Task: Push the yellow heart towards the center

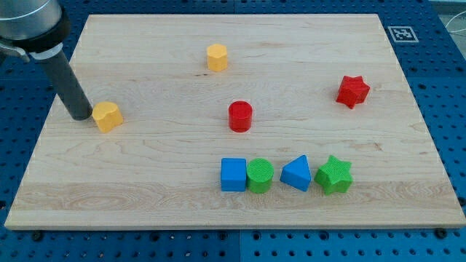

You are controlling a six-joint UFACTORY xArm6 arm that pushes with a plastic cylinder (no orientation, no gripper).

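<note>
At the far left of the wooden board (145, 211), the arm's rod ends in its tip (79, 116), which grasps nothing, being a bare rod; it sits just beside the left side of the yellow heart (107, 116), seemingly touching or almost touching it. The heart lies near the board's left edge, well apart from the middle, so the task looks barely begun: nearly the whole push to the right remains. Moving right, a yellow hexagon-like block (217, 57) sits toward the far side, and a red cylinder (240, 116) stands close to the center, roughly in line with the heart's likely path. Along the near side runs a row of 4: a blue cube (234, 175) touching a green cylinder (260, 175), then a blue triangle (296, 173) and a green star (335, 175). Furthest right is a red star (353, 91). The count is 8 blocks: 2 yellow, 2 red, 2 blue, 2 green.
</note>
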